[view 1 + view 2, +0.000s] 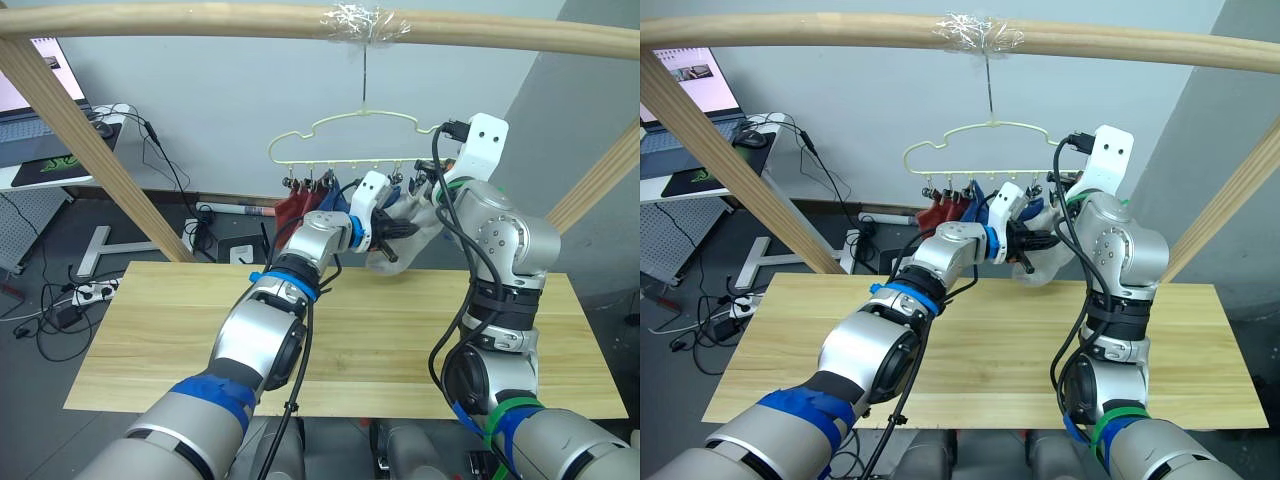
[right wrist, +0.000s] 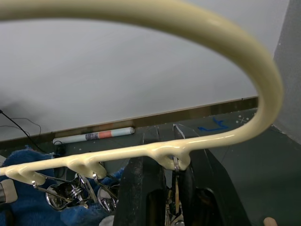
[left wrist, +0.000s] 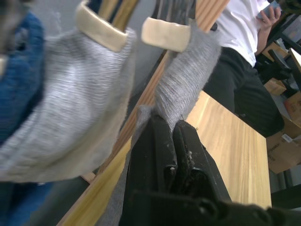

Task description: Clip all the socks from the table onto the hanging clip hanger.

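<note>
The pale yellow-green clip hanger [image 1: 350,125] hangs by its hook from the wooden pole above the far side of the table [image 1: 400,330]. Two rust red socks [image 1: 293,208] and a blue sock [image 1: 335,195] dangle from its left clips. My left gripper [image 1: 398,232] is shut on a light grey sock [image 3: 183,84], held up under the hanger's right end; its lower part [image 1: 385,262] hangs below the fingers. Another grey sock [image 3: 70,103] hangs beside it. My right gripper [image 2: 171,188] is closed around the outermost metal clip [image 2: 175,165] on the right.
The thick wooden pole [image 1: 200,20] rests on slanted struts at left [image 1: 90,150] and right [image 1: 600,180]. A white desk with a laptop [image 1: 40,100] and floor cables [image 1: 60,300] lie far left. A person [image 3: 235,28] sits beyond the table.
</note>
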You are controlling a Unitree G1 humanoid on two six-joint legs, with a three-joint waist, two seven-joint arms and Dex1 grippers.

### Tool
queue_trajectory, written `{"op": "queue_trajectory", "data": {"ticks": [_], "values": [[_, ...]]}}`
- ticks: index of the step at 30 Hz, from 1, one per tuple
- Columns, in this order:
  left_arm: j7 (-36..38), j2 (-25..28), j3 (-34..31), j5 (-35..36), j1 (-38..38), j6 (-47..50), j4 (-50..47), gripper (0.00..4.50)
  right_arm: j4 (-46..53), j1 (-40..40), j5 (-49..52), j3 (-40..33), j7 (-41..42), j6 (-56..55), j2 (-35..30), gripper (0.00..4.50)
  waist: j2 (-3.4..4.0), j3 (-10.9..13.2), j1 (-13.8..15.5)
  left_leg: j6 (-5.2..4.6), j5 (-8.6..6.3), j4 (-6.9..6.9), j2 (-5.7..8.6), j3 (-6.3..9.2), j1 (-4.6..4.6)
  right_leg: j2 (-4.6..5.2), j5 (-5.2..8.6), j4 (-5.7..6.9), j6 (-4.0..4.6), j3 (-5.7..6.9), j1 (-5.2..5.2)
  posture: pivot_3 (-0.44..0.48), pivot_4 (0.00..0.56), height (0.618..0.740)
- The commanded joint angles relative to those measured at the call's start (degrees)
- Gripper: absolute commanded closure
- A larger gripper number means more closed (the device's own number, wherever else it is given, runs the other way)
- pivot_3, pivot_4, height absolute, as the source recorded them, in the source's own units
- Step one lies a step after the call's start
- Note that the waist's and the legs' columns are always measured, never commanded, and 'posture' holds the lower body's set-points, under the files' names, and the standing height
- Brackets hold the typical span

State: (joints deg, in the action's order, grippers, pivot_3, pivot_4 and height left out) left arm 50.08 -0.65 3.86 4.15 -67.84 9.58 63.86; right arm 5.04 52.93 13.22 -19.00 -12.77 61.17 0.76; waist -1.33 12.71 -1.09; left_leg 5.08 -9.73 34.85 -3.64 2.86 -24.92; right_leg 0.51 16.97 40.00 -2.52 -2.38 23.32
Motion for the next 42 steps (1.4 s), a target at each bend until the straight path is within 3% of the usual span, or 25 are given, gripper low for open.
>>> {"op": "queue_trajectory", "data": {"ticks": [1, 36, 42], "values": [[-1.36, -0.35, -1.89, 0.95, -1.46, -0.29, -0.1, 4.46, 4.26, 1.36, 1.31, -0.09, 0.08, -0.71, 0.04, 4.45, 0.0, 0.0, 0.0, 0.0, 0.0, 0.0, 0.0, 0.0, 0.0, 0.0, 0.0, 0.0, 0.0, 0.0, 0.0, 0.05, 0.164, 0.74], [-4.06, -1.52, -6.87, 2.37, -3.02, 1.45, 0.82, 4.46, 5.13, 0.94, 2.52, -0.28, 0.18, 1.13, 0.4, 4.45, 0.0, 0.01, -0.46, 0.0, 0.0, -0.02, 0.0, 0.0, -0.01, 0.0, 0.0, -0.02, -0.01, 0.0, 0.0, 0.052, 0.171, 0.74], [-3.66, -1.93, -6.75, 2.46, -3.05, 1.44, 0.62, 4.5, 5.28, 0.78, 2.56, 0.34, 0.79, 2.1, 0.09, 2.52, 0.0, 0.01, -0.46, 0.0, 0.0, -0.02, 0.0, 0.0, -0.01, 0.0, 0.01, -0.02, -0.01, 0.0, 0.0, 0.05, 0.172, 0.74]]}}
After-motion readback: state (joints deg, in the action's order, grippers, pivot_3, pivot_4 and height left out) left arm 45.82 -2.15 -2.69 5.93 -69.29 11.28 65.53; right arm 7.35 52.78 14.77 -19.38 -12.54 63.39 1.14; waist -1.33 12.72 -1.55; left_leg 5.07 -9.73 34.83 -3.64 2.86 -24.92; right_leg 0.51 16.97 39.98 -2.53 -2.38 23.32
